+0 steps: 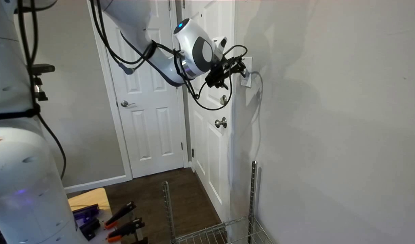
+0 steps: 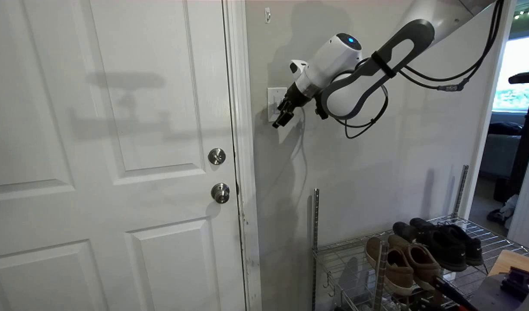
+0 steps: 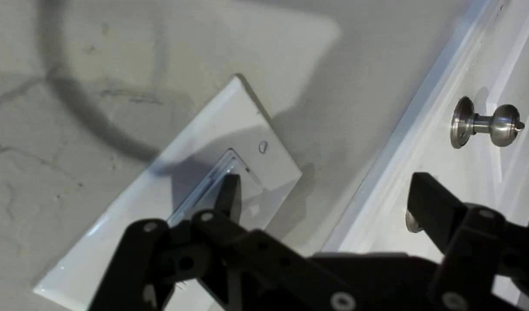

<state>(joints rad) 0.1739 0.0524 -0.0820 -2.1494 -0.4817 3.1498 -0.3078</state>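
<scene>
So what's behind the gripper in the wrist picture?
Behind the gripper are a white wall plate, with what looks like a light switch, and a white door. It hides parts of the plate and switch, and most of a round metal fitting.

In an exterior view, looking from close beside the arm (image 1: 17, 162), aimed slightly down along the wall (image 1: 329, 128); door (image 1: 209, 145) well off, steeply oblique. In an exterior view, that door is near and closer to face-on, knob (image 2: 220, 193) toward mid-frame, wall running off right behind the rack (image 2: 355, 239). Wrist view: hard by the plate (image 3: 156, 203), rolled askew, looking past the claw (image 3: 327, 185). Plate, knob and door show in all three.
</scene>
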